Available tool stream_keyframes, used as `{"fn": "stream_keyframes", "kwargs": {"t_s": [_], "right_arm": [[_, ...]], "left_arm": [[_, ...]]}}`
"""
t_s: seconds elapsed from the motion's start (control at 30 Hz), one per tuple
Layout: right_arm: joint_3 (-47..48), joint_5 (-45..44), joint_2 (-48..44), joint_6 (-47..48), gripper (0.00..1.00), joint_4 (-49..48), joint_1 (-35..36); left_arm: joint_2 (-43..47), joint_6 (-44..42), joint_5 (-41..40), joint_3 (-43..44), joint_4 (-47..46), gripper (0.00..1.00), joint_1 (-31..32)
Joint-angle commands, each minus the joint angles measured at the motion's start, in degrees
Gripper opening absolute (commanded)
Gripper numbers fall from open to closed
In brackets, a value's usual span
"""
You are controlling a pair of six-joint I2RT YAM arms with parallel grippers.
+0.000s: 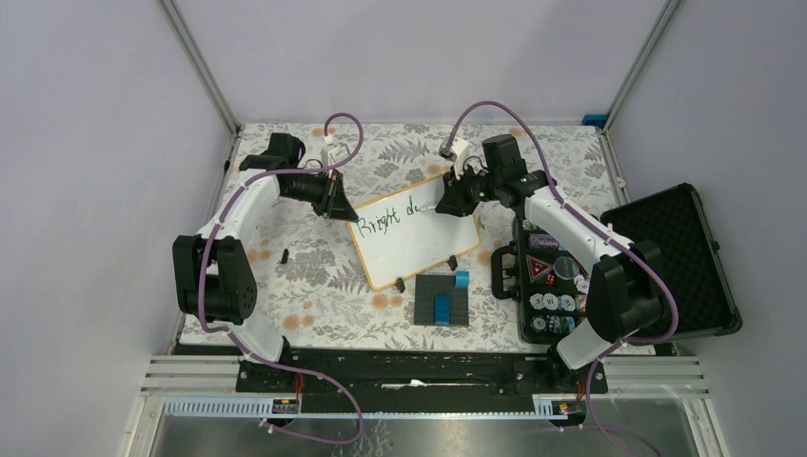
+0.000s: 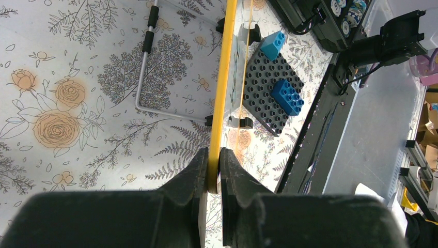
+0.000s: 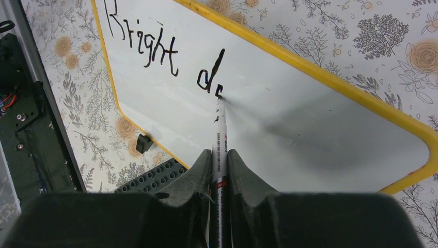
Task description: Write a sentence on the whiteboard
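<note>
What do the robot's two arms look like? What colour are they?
The left arm and right arm have smooth white curved shells joined by chunky black joints. A thin purple cable loops along each. The left tool and right tool are matte black, each with two wedge-shaped fingers.

Top cam's high up behind my arm bases (image 1: 262, 367), looking down over the whole table (image 1: 314, 281). Left wrist cam's v close along the whiteboard (image 2: 219, 93) edge, facing across twd the table's right side. Right wrist cam looks down my marker (image 3: 221, 150), close-up. All 3 share the whiteboard.
</note>
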State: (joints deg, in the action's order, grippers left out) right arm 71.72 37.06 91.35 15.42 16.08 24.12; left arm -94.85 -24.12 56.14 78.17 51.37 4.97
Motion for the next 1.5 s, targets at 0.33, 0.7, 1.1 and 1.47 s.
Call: {"fn": "stream_keyframes", "kwargs": {"t_s": [0.33, 0.7, 1.1, 1.47], "right_arm": [[3.95, -2.81, -1.05, 0.58, 0.0, -0.75, -0.03], [2.28, -2.27, -1.0, 0.78, 0.0, -0.71, 0.03], [0.34, -2.11, -1.82, 1.63, 0.0, -0.17, 0.05], [0.31, -1.56, -2.57, 2.45, 0.0, 1.16, 0.01]], "left_arm": [[1.8, -2.4, -2.28, 0.12, -1.7, 0.0, 0.56], [1.93, -2.51, -2.38, 0.0, -1.67, 0.0, 0.56], [1.8, -2.51, -2.28, 0.11, -1.71, 0.0, 0.56], [1.8, -2.42, -2.39, 0.2, -1.72, 0.0, 0.55]]}}
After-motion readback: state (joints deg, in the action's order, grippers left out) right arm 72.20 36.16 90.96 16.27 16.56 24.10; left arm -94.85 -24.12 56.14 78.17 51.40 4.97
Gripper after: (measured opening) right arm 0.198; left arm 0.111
